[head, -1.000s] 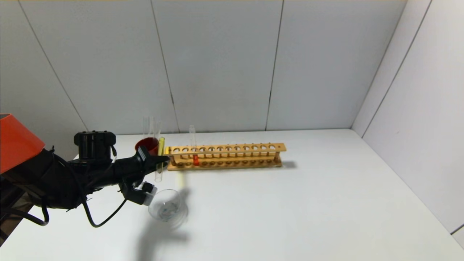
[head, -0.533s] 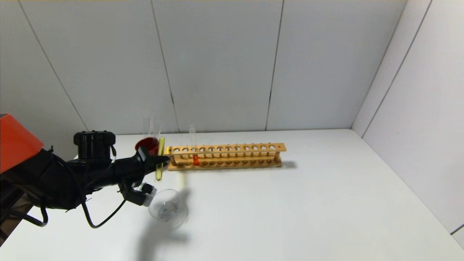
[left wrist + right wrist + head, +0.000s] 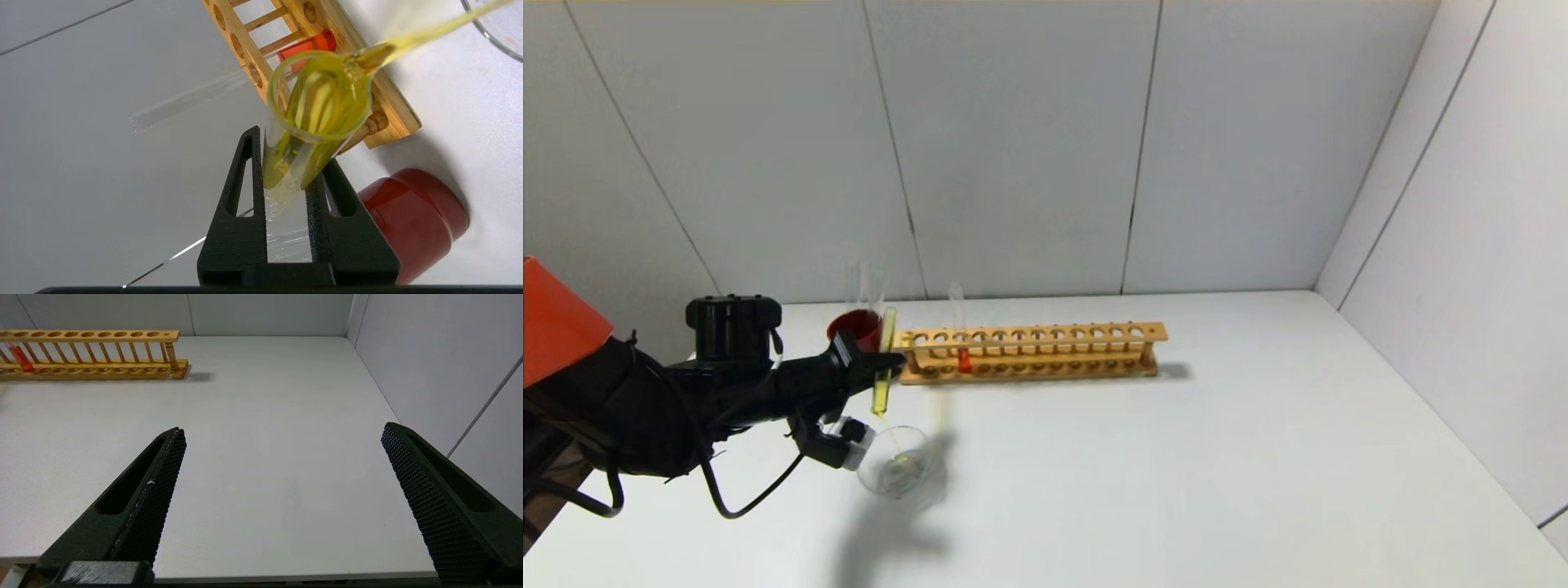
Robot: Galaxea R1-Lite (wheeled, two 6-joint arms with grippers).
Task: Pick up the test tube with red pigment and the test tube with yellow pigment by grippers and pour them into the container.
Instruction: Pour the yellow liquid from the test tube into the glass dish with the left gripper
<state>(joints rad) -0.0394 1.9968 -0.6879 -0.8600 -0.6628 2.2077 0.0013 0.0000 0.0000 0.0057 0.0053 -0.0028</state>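
My left gripper (image 3: 882, 363) is shut on the test tube with yellow pigment (image 3: 882, 376), held mouth-down just above the clear glass container (image 3: 900, 472). A thin yellow stream runs from the tube's mouth into the dish. In the left wrist view the gripper (image 3: 286, 159) clamps the tube (image 3: 314, 122) and liquid spills from its rim toward the dish edge (image 3: 490, 36). The test tube with red pigment (image 3: 963, 359) stands in the wooden rack (image 3: 1029, 351); it also shows in the left wrist view (image 3: 310, 43) and the right wrist view (image 3: 20, 359). My right gripper (image 3: 282, 433) is open and empty near the table's front edge.
A dark red cup (image 3: 854, 327) holding clear tubes stands just left of the rack, behind my left gripper. White walls close the table at the back and on the right.
The yellow tube has tipped further mouth-down. Yellow liquid has run down to its mouth and now streams into the dish, which shows a yellow tint.
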